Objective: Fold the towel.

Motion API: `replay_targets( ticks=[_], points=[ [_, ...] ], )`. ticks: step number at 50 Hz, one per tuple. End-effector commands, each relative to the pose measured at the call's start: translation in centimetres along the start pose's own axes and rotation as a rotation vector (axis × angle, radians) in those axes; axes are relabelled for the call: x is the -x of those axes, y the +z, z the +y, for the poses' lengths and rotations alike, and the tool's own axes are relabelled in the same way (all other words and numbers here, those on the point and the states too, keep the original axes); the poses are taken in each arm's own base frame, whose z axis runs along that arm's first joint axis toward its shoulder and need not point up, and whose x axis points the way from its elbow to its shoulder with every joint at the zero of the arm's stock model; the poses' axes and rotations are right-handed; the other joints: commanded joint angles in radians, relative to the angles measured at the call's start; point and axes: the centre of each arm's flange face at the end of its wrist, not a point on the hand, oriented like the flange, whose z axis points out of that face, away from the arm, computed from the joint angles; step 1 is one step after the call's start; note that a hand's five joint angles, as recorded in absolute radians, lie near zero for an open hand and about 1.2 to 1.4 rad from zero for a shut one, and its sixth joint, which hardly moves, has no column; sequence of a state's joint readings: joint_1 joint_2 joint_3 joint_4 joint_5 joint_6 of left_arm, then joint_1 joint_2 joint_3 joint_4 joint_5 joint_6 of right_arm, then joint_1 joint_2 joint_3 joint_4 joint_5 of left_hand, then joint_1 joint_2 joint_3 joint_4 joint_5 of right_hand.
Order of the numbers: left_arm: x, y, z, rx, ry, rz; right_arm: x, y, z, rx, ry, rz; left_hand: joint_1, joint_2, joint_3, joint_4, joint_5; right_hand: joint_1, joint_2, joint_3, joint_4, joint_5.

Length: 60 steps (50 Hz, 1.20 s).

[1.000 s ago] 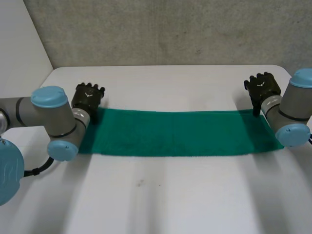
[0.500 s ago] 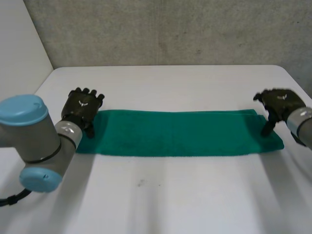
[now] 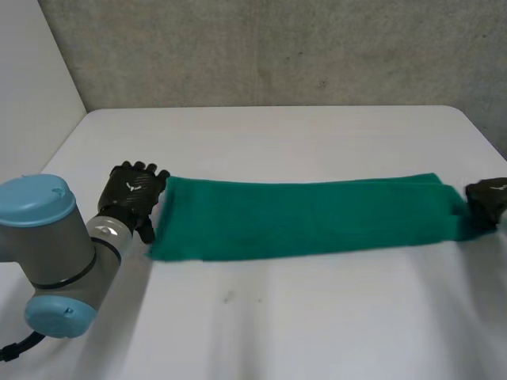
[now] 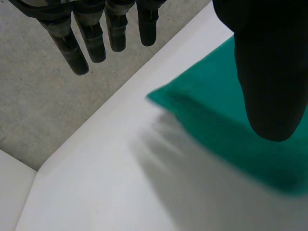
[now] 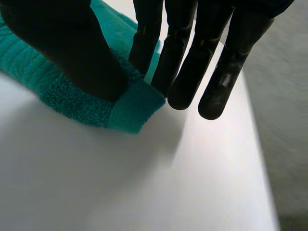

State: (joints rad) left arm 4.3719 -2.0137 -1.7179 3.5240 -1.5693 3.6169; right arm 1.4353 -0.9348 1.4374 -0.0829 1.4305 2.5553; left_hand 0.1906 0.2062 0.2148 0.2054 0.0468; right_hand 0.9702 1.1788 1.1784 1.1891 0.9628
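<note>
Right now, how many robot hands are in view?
2. The left hand is open beside the towel's left end; the right hand pinches a corner at its right end.

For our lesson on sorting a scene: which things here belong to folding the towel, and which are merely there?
Belongs to the job: green towel; right hand, pinching its corner; left hand, open by the other end.
Merely there: white table; grey wall behind it.
</note>
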Motion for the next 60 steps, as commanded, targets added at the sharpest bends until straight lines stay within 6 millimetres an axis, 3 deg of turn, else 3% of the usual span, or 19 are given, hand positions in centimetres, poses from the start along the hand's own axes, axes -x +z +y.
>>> replay_targets(
  ticks=[1, 5, 8, 12, 18, 20, 21, 25, 27, 29, 34, 36, 39, 41, 42, 44, 45, 53, 60],
  points=[
    [0.2, -0.2, -0.2, -0.004, 0.0, -0.007, -5.4, 0.7, 1.4, 0.072, -0.112, 0.168, -0.012, -0.028, -0.037, -0.027, -0.043, 0.426, 0.217, 0.218, 0.207, 0.259],
    [0.2, -0.5, -0.3, -0.005, 0.0, -0.006, -6.9, -0.3, -1.4, 0.007, -0.17, 0.218, -0.012, -0.028, -0.037, -0.027, -0.043, 0.426, 0.217, 0.218, 0.207, 0.259],
    [0.4, -0.7, -0.5, -0.009, -0.001, -0.01, -5.8, -1.3, -3.9, -0.066, -0.176, 0.206, -0.012, -0.028, -0.037, -0.027, -0.043, 0.426, 0.217, 0.218, 0.207, 0.259],
    [0.6, -0.8, -0.5, -0.009, -0.001, -0.015, -0.6, -3.1, -8.4, -0.212, -0.179, 0.101, -0.012, -0.028, -0.037, -0.027, -0.043, 0.426, 0.217, 0.218, 0.207, 0.259],
    [0.8, -1.2, -0.9, -0.02, -0.001, -0.022, 10.5, -8.7, -14.0, -0.472, -0.253, -0.198, -0.012, -0.028, -0.037, -0.027, -0.043, 0.426, 0.217, 0.218, 0.207, 0.259],
    [0.8, -1.3, -1.0, -0.021, -0.001, -0.021, 11.9, -9.6, -14.4, -0.506, -0.266, -0.244, -0.012, -0.028, -0.037, -0.027, -0.043, 0.426, 0.217, 0.218, 0.207, 0.259],
    [0.9, -1.3, -1.0, -0.023, -0.001, -0.024, 15.9, -12.2, -15.0, -0.59, -0.302, -0.383, -0.012, -0.028, -0.037, -0.027, -0.043, 0.426, 0.217, 0.218, 0.207, 0.259],
    [0.7, -1.6, -1.2, -0.027, 0.0, -0.019, 21.7, -16.0, -14.9, -0.689, -0.355, -0.587, -0.012, -0.028, -0.037, -0.027, -0.043, 0.426, 0.217, 0.218, 0.207, 0.259],
    [0.6, -1.7, -1.2, -0.026, 0.0, -0.017, 22.9, -16.4, -14.5, -0.698, -0.366, -0.625, -0.012, -0.028, -0.037, -0.027, -0.043, 0.426, 0.217, 0.218, 0.207, 0.259],
    [0.6, -1.7, -1.2, -0.028, 0.0, -0.016, 27.4, -17.6, -12.9, -0.716, -0.409, -0.736, -0.012, -0.028, -0.037, -0.027, -0.043, 0.426, 0.217, 0.218, 0.207, 0.259],
    [0.2, -1.9, -1.4, -0.037, 0.003, -0.004, 30.9, -18.1, -10.8, -0.705, -0.472, -0.803, -0.012, -0.028, -0.037, -0.027, -0.043, 0.426, 0.217, 0.218, 0.207, 0.259],
    [0.0, -2.0, -1.6, -0.041, 0.005, 0.002, 31.2, -17.8, -10.5, -0.693, -0.482, -0.792, -0.012, -0.028, -0.037, -0.027, -0.043, 0.154, -0.055, -0.054, -0.065, -0.013],
    [-0.7, -2.1, -2.2, -0.064, 0.007, 0.02, 29.9, -17.0, -11.3, -0.648, -0.446, -0.673, -0.012, -0.028, -0.037, -0.027, -0.043, -0.663, -0.871, -0.871, -0.881, -0.83],
    [-1.2, -2.2, -2.8, -0.088, 0.011, 0.033, 29.4, -17.0, -11.8, -0.645, -0.427, -0.647, -0.012, -0.028, -0.037, -0.027, -0.043, -0.732, -0.94, -0.94, -0.951, -0.899],
    [-1.4, -2.2, -3.1, -0.1, 0.011, 0.037, 26.5, -16.8, -13.9, -0.635, -0.328, -0.571, -0.012, -0.028, -0.037, -0.027, -0.043, -0.796, -1.004, -1.004, -1.015, -0.963],
    [-1.8, -2.2, -3.7, -0.123, 0.013, 0.044, 25.3, -16.5, -14.5, -0.624, -0.283, -0.546, -0.012, -0.028, -0.037, -0.027, -0.043, -0.796, -1.004, -1.004, -1.015, -0.963],
    [-2.3, -2.2, -4.2, -0.146, 0.013, 0.053, 23.0, -15.8, -15.1, -0.589, -0.192, -0.511, -0.012, -0.028, -0.037, -0.027, -0.043, -0.796, -1.004, -1.004, -1.015, -0.963],
    [-6.2, -2.0, -8.2, -0.285, -0.121, 0.155, 18.2, -14.4, -10.5, -0.331, 0.054, -0.5, -0.004, -0.019, -0.028, -0.018, -0.034, -0.796, -1.004, -1.004, -1.015, -0.963],
    [-9.0, 0.2, -7.5, -0.235, -0.161, 0.222, 14.6, -11.7, -5.4, -0.179, 0.055, -0.402, 0.014, -0.002, -0.01, -0.001, -0.017, -0.796, -1.004, -1.004, -1.015, -0.963]
  ],
)
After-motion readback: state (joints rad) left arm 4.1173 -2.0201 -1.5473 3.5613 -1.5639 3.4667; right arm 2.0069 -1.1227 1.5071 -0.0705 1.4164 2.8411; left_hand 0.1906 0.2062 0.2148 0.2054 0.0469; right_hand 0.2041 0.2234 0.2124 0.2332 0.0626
